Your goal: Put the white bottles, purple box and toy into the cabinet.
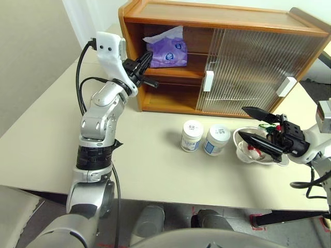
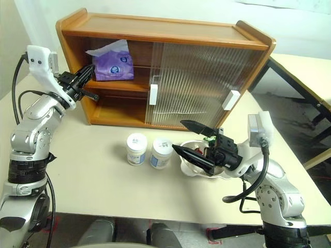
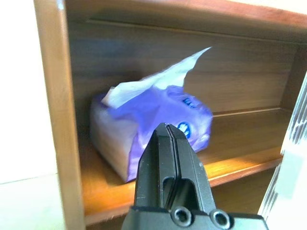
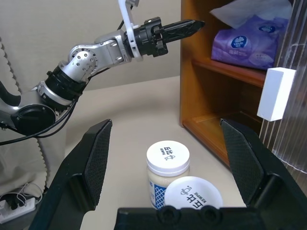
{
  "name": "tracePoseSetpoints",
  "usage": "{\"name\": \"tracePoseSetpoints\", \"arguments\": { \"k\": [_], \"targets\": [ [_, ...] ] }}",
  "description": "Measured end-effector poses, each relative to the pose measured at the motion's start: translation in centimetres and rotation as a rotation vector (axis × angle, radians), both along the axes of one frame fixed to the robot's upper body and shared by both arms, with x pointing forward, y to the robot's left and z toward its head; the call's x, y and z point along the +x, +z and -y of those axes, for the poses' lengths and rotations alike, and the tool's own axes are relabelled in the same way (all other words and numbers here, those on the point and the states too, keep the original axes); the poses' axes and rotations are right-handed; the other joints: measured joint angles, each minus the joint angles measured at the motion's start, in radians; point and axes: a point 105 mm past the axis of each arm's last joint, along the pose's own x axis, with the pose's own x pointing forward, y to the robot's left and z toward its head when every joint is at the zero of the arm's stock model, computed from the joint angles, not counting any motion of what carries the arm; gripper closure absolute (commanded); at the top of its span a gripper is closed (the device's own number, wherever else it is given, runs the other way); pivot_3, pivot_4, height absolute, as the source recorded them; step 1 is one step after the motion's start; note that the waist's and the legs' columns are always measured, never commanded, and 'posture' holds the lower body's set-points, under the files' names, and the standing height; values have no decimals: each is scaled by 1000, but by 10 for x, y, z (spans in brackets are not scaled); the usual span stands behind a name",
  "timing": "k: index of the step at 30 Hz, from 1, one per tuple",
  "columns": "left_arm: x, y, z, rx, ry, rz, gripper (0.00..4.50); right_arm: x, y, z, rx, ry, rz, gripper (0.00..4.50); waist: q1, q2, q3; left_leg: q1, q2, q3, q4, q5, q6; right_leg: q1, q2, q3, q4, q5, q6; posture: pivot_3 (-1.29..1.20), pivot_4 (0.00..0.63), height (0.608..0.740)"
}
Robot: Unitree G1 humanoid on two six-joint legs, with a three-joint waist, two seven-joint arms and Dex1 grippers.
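Note:
The purple box (image 1: 168, 51) lies on the upper shelf in the open left side of the cabinet (image 1: 217, 15), a white tissue sticking out of it. My left gripper (image 1: 146, 58) is shut and empty, just outside the cabinet's left front edge, pointing at the box. Two white bottles (image 1: 192, 135) (image 1: 216, 139) stand side by side on the table in front of the cabinet. The toy (image 1: 254, 151) lies in a steel bowl (image 1: 237, 138) right of the bottles, mostly hidden by my right gripper (image 1: 242, 122). That gripper is open and empty over the bowl, pointing toward the bottles.
Both ribbed sliding doors (image 1: 248, 67) cover the cabinet's middle and right. The lower shelf on the left is bare. The beige table (image 1: 51, 129) has free room on its left. Another table (image 2: 305, 77) stands to the right, across a gap.

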Motion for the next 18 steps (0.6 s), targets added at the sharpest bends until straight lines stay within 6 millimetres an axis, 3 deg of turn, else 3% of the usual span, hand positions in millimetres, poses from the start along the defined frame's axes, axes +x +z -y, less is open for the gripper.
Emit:
{"name": "tracePoseSetpoints", "arguments": {
  "k": [9, 18],
  "targets": [
    [-6, -13, 2, 92, 24, 33, 4469, -1, -2, 0, -2, -1, -10, 0, -6, 0, 0, 8, 0, 0, -1, -1, 1, 6, 0, -1, 0, -4, 7, 122, 15, 740],
    [11, -38, 11, 135, 75, -74, 4469, -3, -3, -1, -5, -3, -17, 0, -7, 0, 1, 6, 0, 0, -2, -1, 1, 5, 0, 0, 0, -4, 7, 104, 15, 740]
  ]
}}
